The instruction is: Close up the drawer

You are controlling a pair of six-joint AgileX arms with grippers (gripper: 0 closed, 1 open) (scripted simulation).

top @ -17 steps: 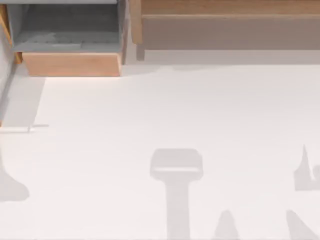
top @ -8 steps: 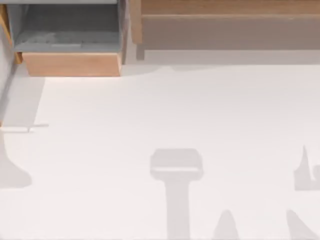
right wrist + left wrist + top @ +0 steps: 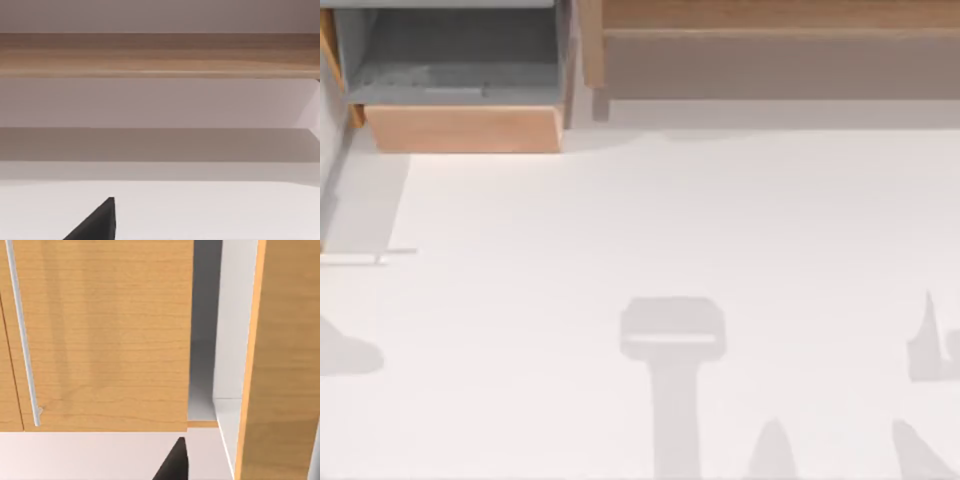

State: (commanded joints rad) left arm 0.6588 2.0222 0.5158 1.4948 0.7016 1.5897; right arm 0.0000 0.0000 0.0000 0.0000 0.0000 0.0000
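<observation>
The boxy drawer with its light tan wooden front panel and grey inner walls [image 3: 465, 128] sat at the far left corner of the white table [image 3: 650, 230], pulled out toward the near edge with its cavity lying behind the panel. Just to the drawer's right, 1 much wider wooden unit with open space under it ran along the far edge to the table's right side. A narrow gap lay between drawer and unit.
</observation>
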